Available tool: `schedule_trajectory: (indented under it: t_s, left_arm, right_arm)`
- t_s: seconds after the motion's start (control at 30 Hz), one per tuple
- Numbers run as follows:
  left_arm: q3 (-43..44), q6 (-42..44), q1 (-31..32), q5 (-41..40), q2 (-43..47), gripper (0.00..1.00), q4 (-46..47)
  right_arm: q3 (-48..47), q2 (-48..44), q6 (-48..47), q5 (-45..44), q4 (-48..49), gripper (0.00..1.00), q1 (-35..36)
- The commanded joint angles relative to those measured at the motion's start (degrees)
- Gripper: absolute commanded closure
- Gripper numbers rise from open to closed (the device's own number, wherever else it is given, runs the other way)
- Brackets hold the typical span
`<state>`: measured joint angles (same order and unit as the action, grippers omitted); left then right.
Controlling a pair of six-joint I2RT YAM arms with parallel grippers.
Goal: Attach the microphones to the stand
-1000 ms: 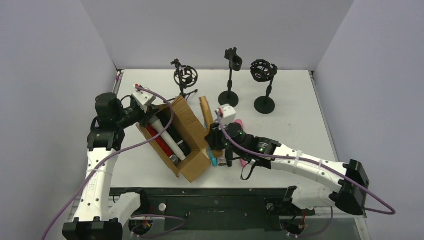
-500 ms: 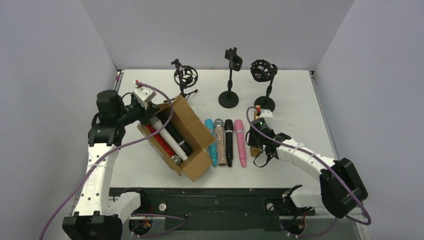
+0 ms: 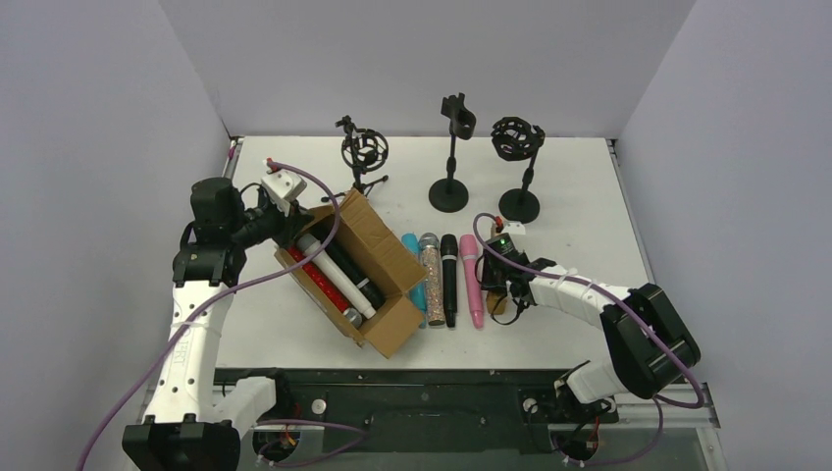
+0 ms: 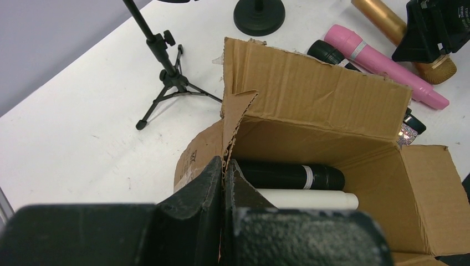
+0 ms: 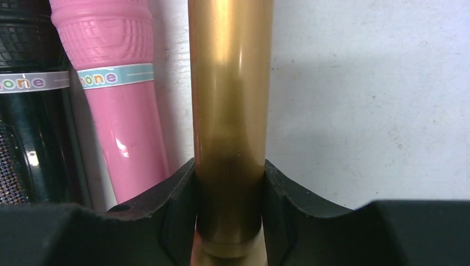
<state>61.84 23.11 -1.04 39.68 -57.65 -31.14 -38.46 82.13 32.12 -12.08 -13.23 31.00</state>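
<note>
My right gripper (image 5: pixel 229 216) is opening around the golden-brown microphone (image 5: pixel 230 100), which lies on the table at the right end of a row. In the top view this gripper (image 3: pixel 497 282) sits over that mic (image 3: pixel 501 303), next to the pink (image 3: pixel 473 280), black (image 3: pixel 449 280), glittery (image 3: pixel 430 275) and teal (image 3: pixel 412 267) mics. My left gripper (image 4: pixel 224 172) is shut on the rim of the cardboard box (image 4: pixel 316 111), which holds a black mic (image 4: pixel 288 174) and a white mic (image 4: pixel 305 199). The top view also shows a red mic (image 3: pixel 316 280) in the box (image 3: pixel 378 250). Three stands are at the back.
A tripod stand with a shock mount (image 3: pixel 365 152) stands at the back left. A clip stand on a round base (image 3: pixel 451 147) is at the middle back, and a shock-mount stand (image 3: pixel 517 147) is to its right. Grey walls enclose the table.
My right arm has swung from beside the box to the right end of the row and now opens around the golden-brown mic there. The box has shifted slightly in my left gripper.
</note>
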Motion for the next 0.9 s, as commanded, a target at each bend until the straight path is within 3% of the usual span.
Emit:
schedule_trajectory:
  t_s: [0.0,0.23,0.6,0.73,0.87]
  left_arm:
    - [2.7,0.2,0.5,2.0,1.2,1.00,-0.1]
    - [3.3,0.8,0.5,3.7,1.3,1.00,-1.4]
    - [6.9,1.2,-0.8,11.7,1.3,1.00,-1.6]
    - [8.7,2.7,-1.8,13.8,0.6,1.00,-3.6]
    - [8.9,3.0,-2.1,14.6,0.3,1.00,-4.3]
  right_arm:
    - [-0.8,-0.5,0.8,1.4,2.4,0.60,0.0]
    - [-2.1,-1.3,0.4,1.6,0.7,0.55,0.0]
    - [-7.6,-15.2,-1.2,0.4,-3.7,0.56,2.7]
    - [-11.7,-20.2,-2.4,-2.2,-4.5,0.57,8.7]
    - [-16.2,-21.7,-2.4,-8.4,-2.3,0.59,22.3]
